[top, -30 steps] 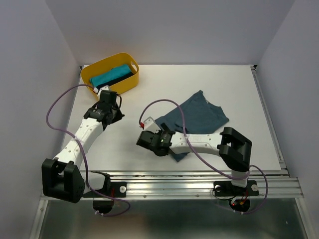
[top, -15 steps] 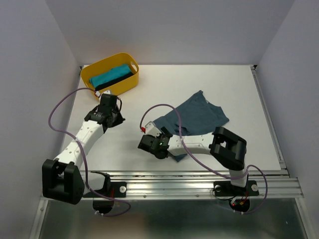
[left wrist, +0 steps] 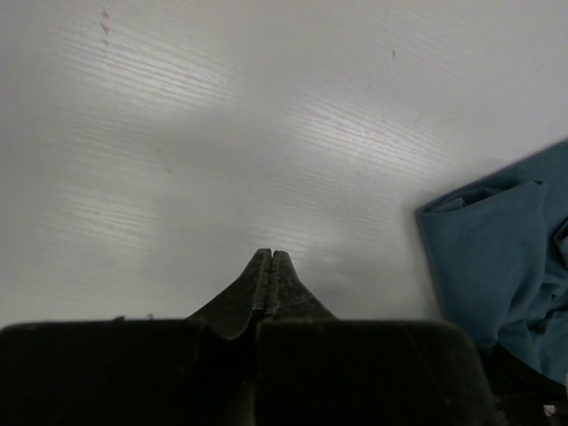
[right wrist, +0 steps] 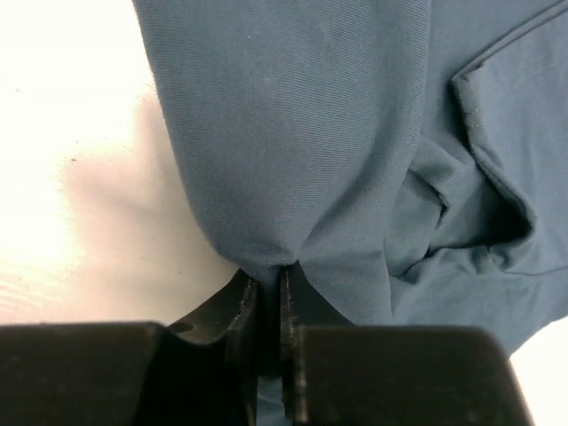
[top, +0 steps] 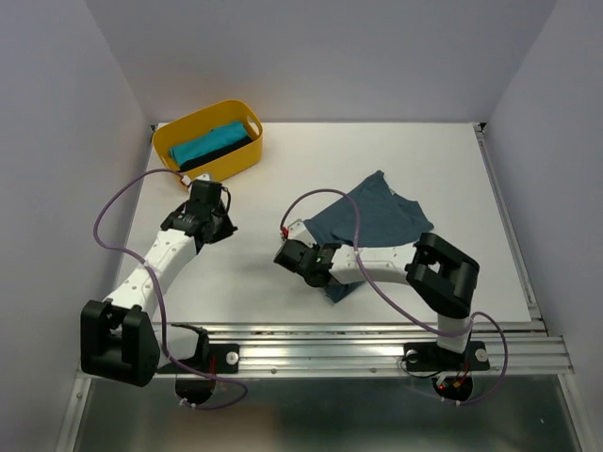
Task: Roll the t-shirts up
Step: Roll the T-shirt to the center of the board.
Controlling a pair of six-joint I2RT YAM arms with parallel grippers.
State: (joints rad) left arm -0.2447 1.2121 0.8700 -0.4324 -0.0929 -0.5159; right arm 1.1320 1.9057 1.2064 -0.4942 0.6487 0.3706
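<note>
A slate-blue t-shirt [top: 377,218] lies crumpled on the white table, right of centre. My right gripper [top: 294,250] is at its left edge, shut on a pinched fold of the blue cloth [right wrist: 302,133]. In the right wrist view the fabric bunches between the jaws of that gripper [right wrist: 264,280]. My left gripper [top: 215,218] hovers over bare table left of the shirt. It is shut and holds nothing [left wrist: 270,256]. The shirt's edge [left wrist: 497,257] shows at the right of the left wrist view. A turquoise t-shirt [top: 205,143] and a black t-shirt [top: 226,153] lie rolled in the basket.
A yellow plastic basket [top: 240,106] stands at the back left of the table. Purple cables loop from both arms over the table. A metal rail [top: 377,350] runs along the near edge, and grey walls close in the left, right and back.
The right gripper has shut on the shirt's left edge and shifted slightly right and away. The left arm has drawn back a little from the basket.
</note>
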